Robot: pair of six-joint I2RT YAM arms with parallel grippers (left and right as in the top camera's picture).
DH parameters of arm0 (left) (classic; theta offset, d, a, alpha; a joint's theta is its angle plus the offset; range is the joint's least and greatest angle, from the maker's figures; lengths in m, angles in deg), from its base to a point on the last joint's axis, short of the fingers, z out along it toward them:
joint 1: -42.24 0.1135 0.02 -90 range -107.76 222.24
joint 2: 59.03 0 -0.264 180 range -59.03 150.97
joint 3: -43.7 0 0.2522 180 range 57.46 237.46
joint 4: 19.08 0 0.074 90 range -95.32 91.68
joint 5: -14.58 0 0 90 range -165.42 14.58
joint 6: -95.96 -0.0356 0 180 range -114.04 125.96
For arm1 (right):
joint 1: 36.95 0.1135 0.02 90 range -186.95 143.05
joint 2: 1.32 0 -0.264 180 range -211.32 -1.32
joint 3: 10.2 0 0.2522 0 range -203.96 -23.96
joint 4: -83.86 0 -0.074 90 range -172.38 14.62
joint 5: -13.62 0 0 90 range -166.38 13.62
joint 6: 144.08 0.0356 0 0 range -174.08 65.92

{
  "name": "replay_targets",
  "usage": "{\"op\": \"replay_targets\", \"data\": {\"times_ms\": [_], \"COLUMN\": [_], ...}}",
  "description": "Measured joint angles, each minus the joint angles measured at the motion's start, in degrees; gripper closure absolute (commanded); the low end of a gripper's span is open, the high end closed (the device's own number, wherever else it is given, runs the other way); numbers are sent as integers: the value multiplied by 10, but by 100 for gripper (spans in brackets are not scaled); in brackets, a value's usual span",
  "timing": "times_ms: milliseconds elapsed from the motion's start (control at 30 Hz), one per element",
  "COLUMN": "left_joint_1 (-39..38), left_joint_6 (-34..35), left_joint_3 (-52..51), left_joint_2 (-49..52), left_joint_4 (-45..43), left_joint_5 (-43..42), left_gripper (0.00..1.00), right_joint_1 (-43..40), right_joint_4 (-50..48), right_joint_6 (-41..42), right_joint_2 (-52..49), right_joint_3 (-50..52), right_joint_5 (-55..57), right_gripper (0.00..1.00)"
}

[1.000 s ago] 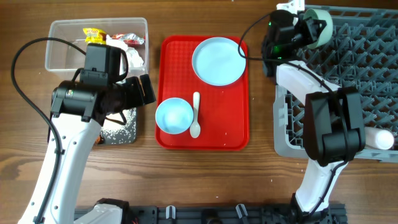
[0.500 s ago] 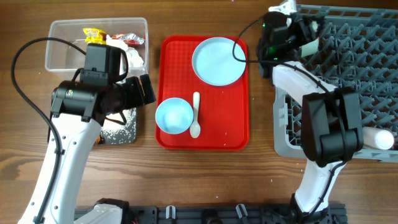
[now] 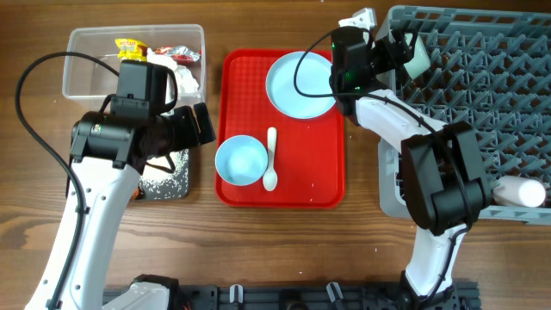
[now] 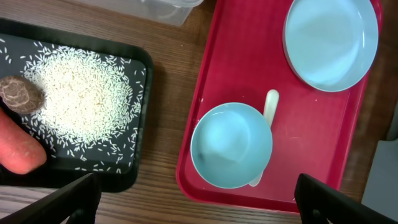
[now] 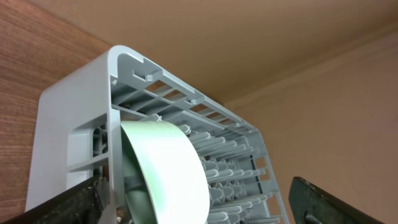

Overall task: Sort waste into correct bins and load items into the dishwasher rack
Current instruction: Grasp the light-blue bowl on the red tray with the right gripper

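Overhead: L arm sits over the black bin (image 3: 182, 185), L gripper (image 3: 201, 126) pointing toward the tray (image 3: 310, 164). L wrist view: fingers (image 4: 68, 200) sit at both bottom corners, so jaws are wide w/ nothing held. The black bin holds rice (image 4: 78, 99) in a loose patch. The lump (image 4: 20, 93) is at the patch's left edge, w/ the carrot (image 4: 18, 146) just below it; can't tell if they touch. The tub (image 3: 82, 65) is behind the black bin, w/ wrappers (image 3: 129, 45) and tissue (image 3: 185, 79) inside.

On the tray: plate (image 3: 301, 83) at the far end, tray bowl (image 3: 241, 160) upright at near left. The spoon (image 3: 271, 159) lies just right of it, scoop end toward the near edge. In L wrist view the spoon meets the bowl's rim.

R arm stretches to the far-left corner of the rack (image 3: 482, 112). R gripper (image 3: 400, 53) faces into that corner. R wrist view: rack bowl (image 5: 165, 168) stands on edge inside the corner, among the pegs. R fingers (image 5: 68, 205) are spread wide on either side, not clamping it. Can't tell if one finger touches the rim.
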Motion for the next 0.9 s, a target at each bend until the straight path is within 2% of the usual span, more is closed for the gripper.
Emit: {"op": "replay_targets", "data": {"times_ms": [167,233,267,367,400,467,533,633,733,800,900], "left_joint_1": [0,0,0,0,0,0,0,0,0,0,0], "left_joint_6": [0,0,0,0,0,0,0,0,0,0,0], "left_joint_3": [0,0,0,0,0,0,0,0,0,0,0], "left_joint_2": [0,0,0,0,0,0,0,0,0,0,0], "left_joint_4": [0,0,0,-1,0,0,0,0,0,0,0], "left_joint_5": [0,0,0,0,0,0,0,0,0,0,0], "left_gripper": [0,0,0,0,0,0,0,0,0,0,0], "right_joint_1": [38,90,123,168,166,161,160,161,161,161,161], "right_joint_4": [5,83,174,300,355,410,466,511,511,517,525], "right_joint_6": [63,112,164,291,353,414,489,587,658,675,688], "right_joint_2": [11,56,88,137,151,163,169,167,146,123,99], "right_joint_3": [0,-2,-6,-8,-6,-6,-5,-5,-5,-4,-3], "right_joint_5": [0,-11,-49,-184,-277,-419,-561,-690,-752,-775,-792], "right_gripper": [0,0,0,1,2,2,14,21,34,43,47]}}
